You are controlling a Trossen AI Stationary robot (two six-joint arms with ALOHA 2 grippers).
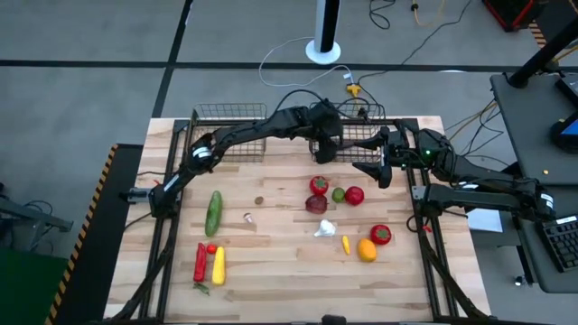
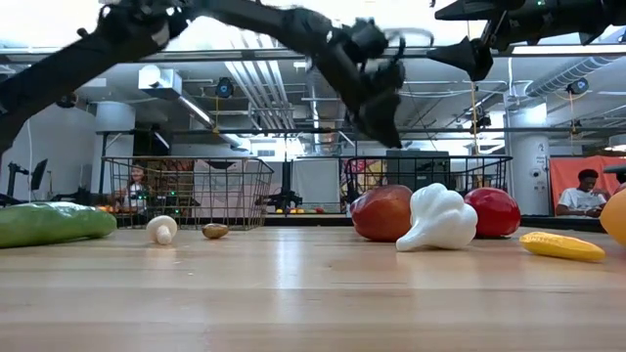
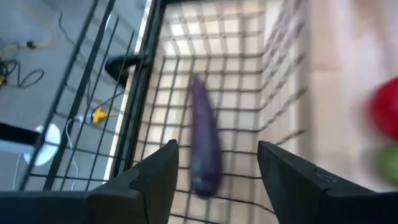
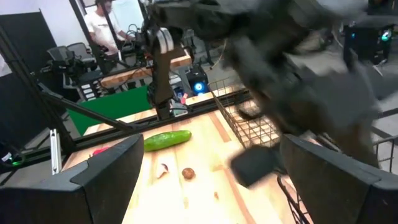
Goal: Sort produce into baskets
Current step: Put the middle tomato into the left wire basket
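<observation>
The produce (image 1: 318,185) mostly lies unsorted on the surface (image 1: 280,262), only a purple eggplant (image 3: 204,143) inside the right basket (image 1: 366,144) beneath the left claw (image 3: 217,168), fingers apart and empty.

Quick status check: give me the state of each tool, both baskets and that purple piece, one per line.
Left tool: open, above the right basket.
Right tool: open, empty, by the right basket.
Purple piece: lying in the right basket, released.
Right basket: upright, holds the purple piece.
Left basket: upright, contents unclear.
</observation>
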